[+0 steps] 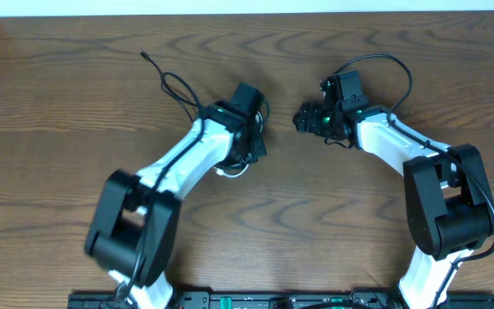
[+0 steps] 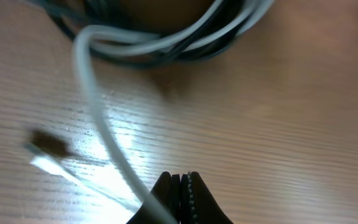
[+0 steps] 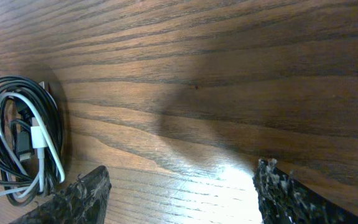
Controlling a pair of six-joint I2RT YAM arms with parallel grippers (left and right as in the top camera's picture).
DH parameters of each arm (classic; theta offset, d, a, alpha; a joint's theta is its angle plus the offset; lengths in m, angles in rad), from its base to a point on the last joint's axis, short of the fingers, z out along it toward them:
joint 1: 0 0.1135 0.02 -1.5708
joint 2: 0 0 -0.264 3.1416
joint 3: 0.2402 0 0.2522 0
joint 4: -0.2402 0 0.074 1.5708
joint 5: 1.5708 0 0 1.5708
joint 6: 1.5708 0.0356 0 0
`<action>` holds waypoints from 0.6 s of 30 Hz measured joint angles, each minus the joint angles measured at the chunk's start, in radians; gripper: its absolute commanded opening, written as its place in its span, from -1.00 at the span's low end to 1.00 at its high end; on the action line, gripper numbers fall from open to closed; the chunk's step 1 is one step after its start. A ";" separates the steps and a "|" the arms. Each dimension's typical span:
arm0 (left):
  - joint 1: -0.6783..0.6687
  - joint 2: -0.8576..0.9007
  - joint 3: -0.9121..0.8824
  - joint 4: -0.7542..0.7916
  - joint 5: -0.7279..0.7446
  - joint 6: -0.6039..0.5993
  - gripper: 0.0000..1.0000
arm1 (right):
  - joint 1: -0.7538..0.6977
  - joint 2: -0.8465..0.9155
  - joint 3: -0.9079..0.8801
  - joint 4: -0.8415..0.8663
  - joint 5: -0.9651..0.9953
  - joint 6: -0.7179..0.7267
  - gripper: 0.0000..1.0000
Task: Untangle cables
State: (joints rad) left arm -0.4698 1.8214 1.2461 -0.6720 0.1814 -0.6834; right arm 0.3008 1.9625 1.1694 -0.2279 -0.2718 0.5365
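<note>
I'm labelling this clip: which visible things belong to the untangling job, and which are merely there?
Job:
thin black cord
thin white cord
left end effector

Merely there:
brown wooden table
thick black arm wire

The left arm (image 1: 178,159) is stretching forward and inward, its wrist tipping the left gripper (image 2: 180,182) downward with the jaws pressing together (only a hairline seam is showing). The right arm (image 1: 393,137) is bending inward toward it, the right gripper (image 3: 179,196) holding its fingers wide apart.
</note>
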 measured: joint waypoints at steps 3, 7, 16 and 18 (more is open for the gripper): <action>0.026 -0.117 0.011 0.027 0.008 0.003 -0.85 | 0.000 0.000 0.000 0.000 0.000 0.000 0.42; 0.084 -0.245 0.037 0.089 0.007 0.003 -0.85 | 0.001 0.000 0.000 0.000 0.000 0.000 0.42; 0.135 -0.167 0.037 0.413 -0.066 0.002 -0.85 | 0.009 0.000 0.000 -0.001 0.005 -0.001 0.43; 0.135 -0.106 0.034 0.492 -0.095 -0.010 -0.85 | 0.009 0.000 0.000 -0.001 0.005 -0.003 0.43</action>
State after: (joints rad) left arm -0.3347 1.7149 1.2800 -0.1799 0.0864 -0.6930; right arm 0.3099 1.9625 1.1694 -0.2291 -0.2665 0.5331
